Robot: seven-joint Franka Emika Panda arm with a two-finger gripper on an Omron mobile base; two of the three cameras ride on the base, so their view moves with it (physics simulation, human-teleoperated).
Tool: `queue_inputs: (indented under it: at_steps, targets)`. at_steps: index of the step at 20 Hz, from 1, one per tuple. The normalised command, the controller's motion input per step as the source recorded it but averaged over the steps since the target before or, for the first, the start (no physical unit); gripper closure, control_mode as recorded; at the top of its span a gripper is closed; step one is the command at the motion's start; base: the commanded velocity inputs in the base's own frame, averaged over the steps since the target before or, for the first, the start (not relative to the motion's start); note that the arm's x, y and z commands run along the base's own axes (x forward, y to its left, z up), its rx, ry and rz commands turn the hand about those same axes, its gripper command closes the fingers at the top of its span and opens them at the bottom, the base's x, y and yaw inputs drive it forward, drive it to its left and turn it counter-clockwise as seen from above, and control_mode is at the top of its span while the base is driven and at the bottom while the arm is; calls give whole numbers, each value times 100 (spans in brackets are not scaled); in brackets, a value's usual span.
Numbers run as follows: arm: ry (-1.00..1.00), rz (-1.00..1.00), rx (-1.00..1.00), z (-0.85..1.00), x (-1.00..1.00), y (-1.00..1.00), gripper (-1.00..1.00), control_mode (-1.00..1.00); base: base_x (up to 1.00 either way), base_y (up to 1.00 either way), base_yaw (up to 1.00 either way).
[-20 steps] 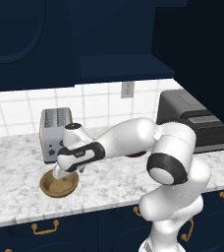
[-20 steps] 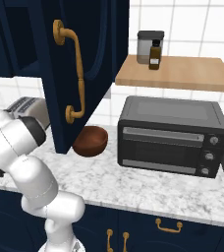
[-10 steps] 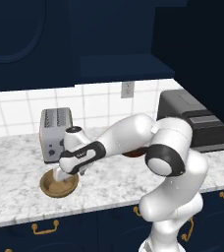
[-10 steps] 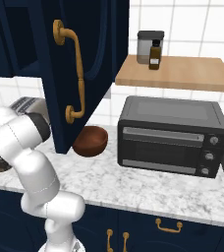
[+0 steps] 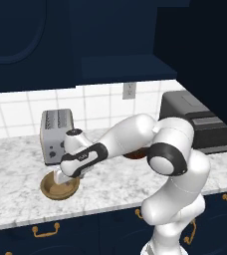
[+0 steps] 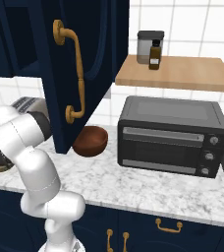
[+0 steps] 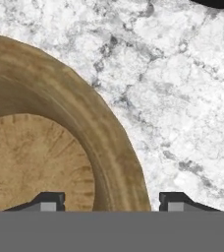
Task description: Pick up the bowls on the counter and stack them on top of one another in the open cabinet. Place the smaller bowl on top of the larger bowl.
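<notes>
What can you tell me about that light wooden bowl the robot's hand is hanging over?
The smaller bowl is round, shallow and wooden, light tan outside with a yellowish-brown, grained inside. It sits upright and empty on the marbled counter, just in front of the toaster. In the hand view its rim passes between the two open fingertips, one inside the bowl and one outside, so the gripper straddles the wall without visibly squeezing it.

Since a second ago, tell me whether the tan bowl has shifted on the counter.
No. In the left base view the smaller bowl lies in the same spot on the counter, just in front of the toaster, with the gripper down at its rim.
</notes>
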Motion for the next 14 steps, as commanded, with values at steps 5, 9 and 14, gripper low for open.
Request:
queue_inputs:
  at_steps: [5, 9, 14]
  targets:
    - [0, 0, 0, 0, -1, 0, 100, -100, 0, 0, 0]
    - [-16, -3, 3, 15, -57, -14, 100, -100, 0, 0, 0]
    - [-17, -9, 8, 37, -53, -30, 100, -100, 0, 0, 0]
